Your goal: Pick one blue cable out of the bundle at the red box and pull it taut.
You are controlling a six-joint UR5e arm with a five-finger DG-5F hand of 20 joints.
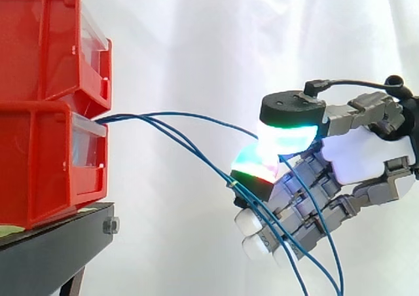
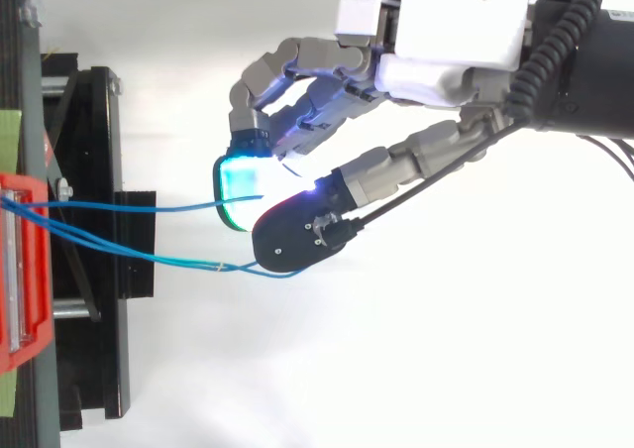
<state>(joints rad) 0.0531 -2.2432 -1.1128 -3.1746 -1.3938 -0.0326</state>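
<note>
Hand (image 2: pixel 436 52) pinches one cable (image 1: pixel 196 117) right of the box (image 1: pixel 46 158); the lower cables (image 2: pixel 149 257), close by its fingers (image 1: pixel 252 245), may snag.

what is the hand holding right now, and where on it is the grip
The hand pinches one blue cable between its thumb pad and a finger pad, partway along the cable, clear of the red box.

The hand (image 2: pixel 451 37) has a white boxy palm, a dark screw at 1 o'clock, grey jointed fingers, and black-backed fingertips (image 1: pixel 288 137) glowing cyan, green and red.
</note>
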